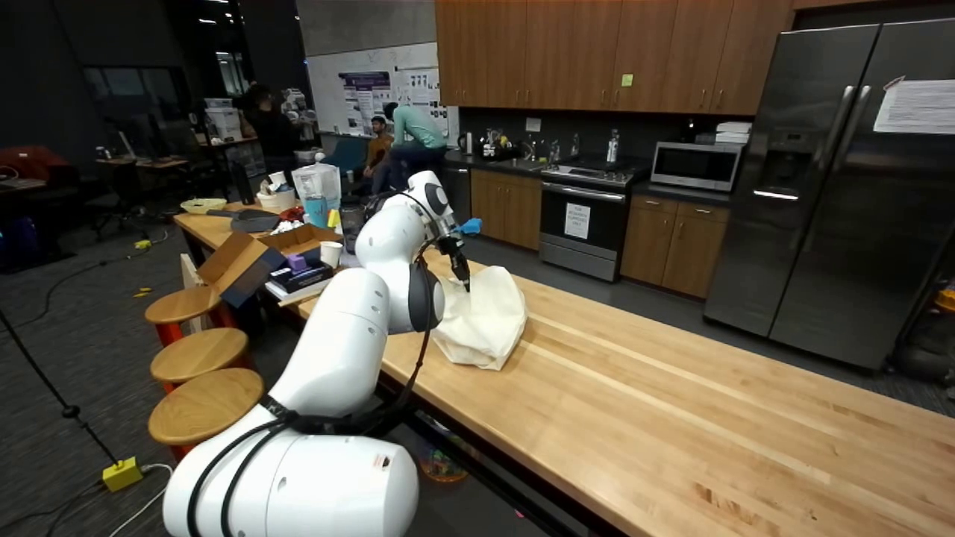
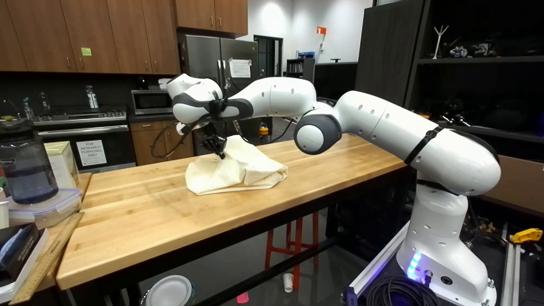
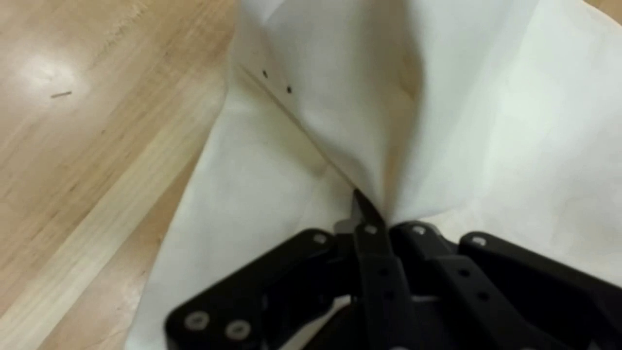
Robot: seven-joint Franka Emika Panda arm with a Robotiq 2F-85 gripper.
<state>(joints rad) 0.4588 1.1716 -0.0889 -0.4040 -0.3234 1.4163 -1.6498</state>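
A cream-coloured cloth, perhaps a fabric bag, lies crumpled on the wooden table. My gripper is shut on a pinched fold of this cloth. One dark fingertip shows at the fold's edge in the wrist view; the opposite tip is largely hidden by the fabric. In both exterior views the gripper points down into the cloth, part of which rises in a peak beside the fingers. Most of the fabric rests on the tabletop. Two small dark marks show near the fold.
At one end of the table stand an open cardboard box, a black book, a white cup and a clear pitcher. A wooden ruler lies near them. Stools line one side.
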